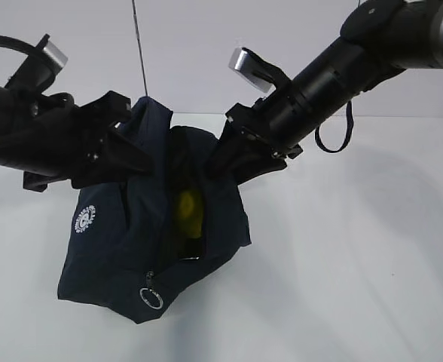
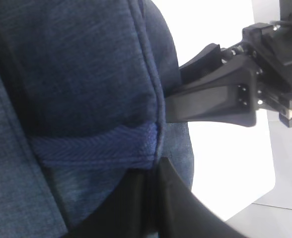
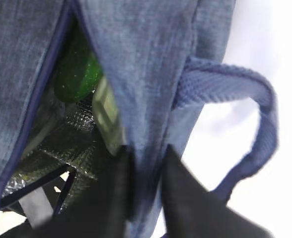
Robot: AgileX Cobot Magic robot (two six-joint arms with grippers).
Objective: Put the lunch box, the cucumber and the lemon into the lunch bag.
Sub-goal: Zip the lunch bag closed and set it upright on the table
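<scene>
The lunch bag (image 1: 123,249) sits on the white table (image 1: 357,264), a little left of the middle, its top pulled open between the two arms, its round white logo (image 1: 84,219) on the left face and the metal ring pull (image 1: 151,299) hanging at the near bottom. Inside the dark opening the lemon (image 1: 187,211) shows yellow; the right wrist view shows the cucumber (image 3: 79,74) green in the upper part of the gap, above the silver lining, with a pale green edge, seemingly the lunch box (image 3: 109,119), just right of it. The left gripper (image 1: 135,154) is clamped on the bag's left top edge beside a blue handle strap (image 2: 96,146). The right gripper (image 1: 221,162) is closing on the right wall of the bag, its loop handle (image 3: 255,129) hanging free to the right
</scene>
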